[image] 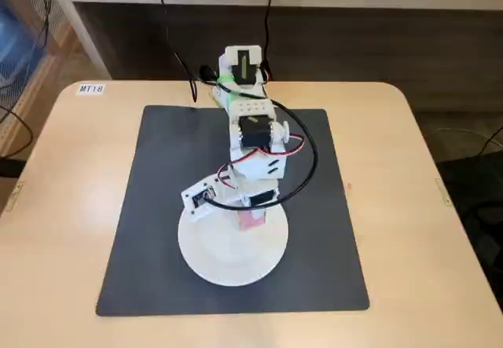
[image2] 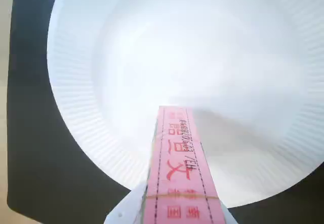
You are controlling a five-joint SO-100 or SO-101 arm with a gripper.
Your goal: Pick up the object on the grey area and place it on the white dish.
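In the fixed view the white arm reaches forward over the grey area [image: 169, 183], a dark square mat. My gripper [image: 251, 216] hangs over the far part of the white dish [image: 233, 271], shut on the object [image: 252, 221], a small pink box. In the wrist view the object [image2: 177, 168] sticks out from the bottom edge between my white fingers [image2: 125, 210], its printed pink face up, its far end over the bowl of the dish [image2: 101, 57]. Whether the box touches the dish I cannot tell. The mat [image2: 30, 148] shows at the left.
The mat lies on a light wooden table [image: 71, 199] with rounded corners and a small "MT18" label [image: 90, 89] at the back left. The arm's base [image: 244, 69] stands at the mat's far edge, with black cables [image: 169, 42] trailing behind it.
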